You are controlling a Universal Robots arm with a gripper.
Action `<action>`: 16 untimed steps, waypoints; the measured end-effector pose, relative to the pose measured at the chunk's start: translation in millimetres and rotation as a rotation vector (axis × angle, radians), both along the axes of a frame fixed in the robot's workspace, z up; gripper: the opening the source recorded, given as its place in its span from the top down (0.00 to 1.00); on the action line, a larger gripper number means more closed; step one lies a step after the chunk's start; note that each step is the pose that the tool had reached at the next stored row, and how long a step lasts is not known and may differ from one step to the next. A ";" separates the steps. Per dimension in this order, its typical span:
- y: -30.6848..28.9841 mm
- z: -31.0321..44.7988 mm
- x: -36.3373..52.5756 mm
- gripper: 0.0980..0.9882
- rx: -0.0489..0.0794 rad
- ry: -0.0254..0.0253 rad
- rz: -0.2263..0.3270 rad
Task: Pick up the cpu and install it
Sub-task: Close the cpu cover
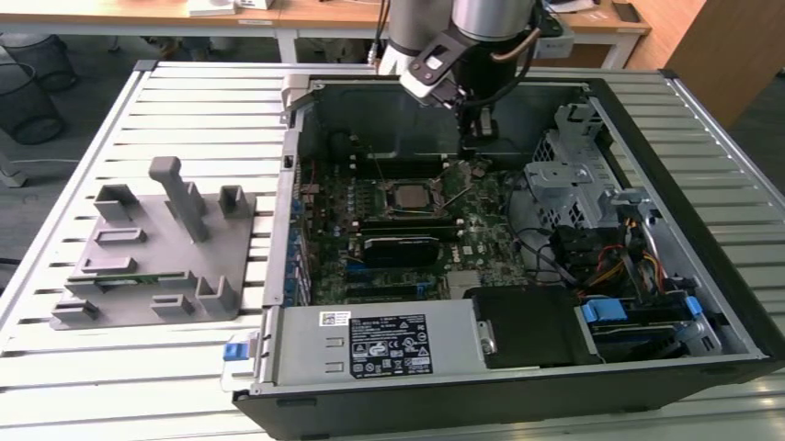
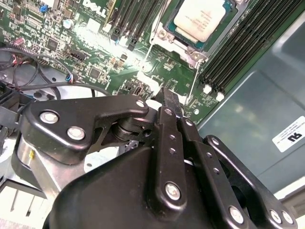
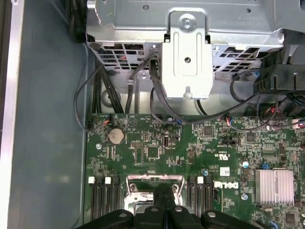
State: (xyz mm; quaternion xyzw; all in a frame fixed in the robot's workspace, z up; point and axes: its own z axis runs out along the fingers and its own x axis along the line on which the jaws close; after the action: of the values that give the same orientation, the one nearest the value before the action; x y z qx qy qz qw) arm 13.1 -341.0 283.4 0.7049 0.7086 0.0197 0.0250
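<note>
We're seeing the cpu (image 2: 202,19) lying flat in the socket (image 2: 167,37) on the mobo (image 1: 484,234), silver top plate up w/ a thin green edge round it. The ext. view is also showing the cpu (image 1: 409,195) sitting there, inside the open pc case (image 1: 294,101). Part of the socket is cut off in the second wrist view, but we can tell its metal frame isn't clamped over the chip. The gripper (image 2: 164,94) is hanging above the board just beside the socket, off the corner toward the exterior view's right, apart from the cpu. Its fingers (image 3: 159,198) are pressing together w/ nothing between them, i.e. closed and empty. Black memory slots (image 2: 238,47) are running along both sides of the socket. Beyond the socket from the gripper, the first wrist view is showing a coin cell (image 3: 116,135) and a metal drive cage (image 3: 186,62) w/ black cables under it. Well apart from the socket, outside the case, a grey fixture (image 1: 160,248) is standing on the slatted table (image 1: 197,101).
</note>
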 end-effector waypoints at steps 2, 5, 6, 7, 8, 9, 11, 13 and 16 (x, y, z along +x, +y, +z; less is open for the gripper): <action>0.0 -0.7 1.2 0.99 0.000 0.0007 0.002; 0.1 -2.7 5.4 0.99 0.000 0.0039 0.007; 0.2 -3.6 7.1 0.99 0.000 0.0054 0.009; 0.2 -4.7 8.4 0.99 0.000 0.0063 0.010; 0.1 -5.9 9.2 0.99 0.000 0.0069 0.011; 0.2 -7.5 9.9 0.99 0.000 0.0073 0.012; 0.2 -10.1 12.0 0.99 0.000 0.0079 0.013; 0.2 -12.1 14.3 0.99 0.000 0.0081 0.013; 0.2 -14.6 18.7 0.99 0.000 0.0097 0.013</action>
State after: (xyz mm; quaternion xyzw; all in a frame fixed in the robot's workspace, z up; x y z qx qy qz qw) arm 31.8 -340.9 268.8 0.7003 0.7134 0.0164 0.0215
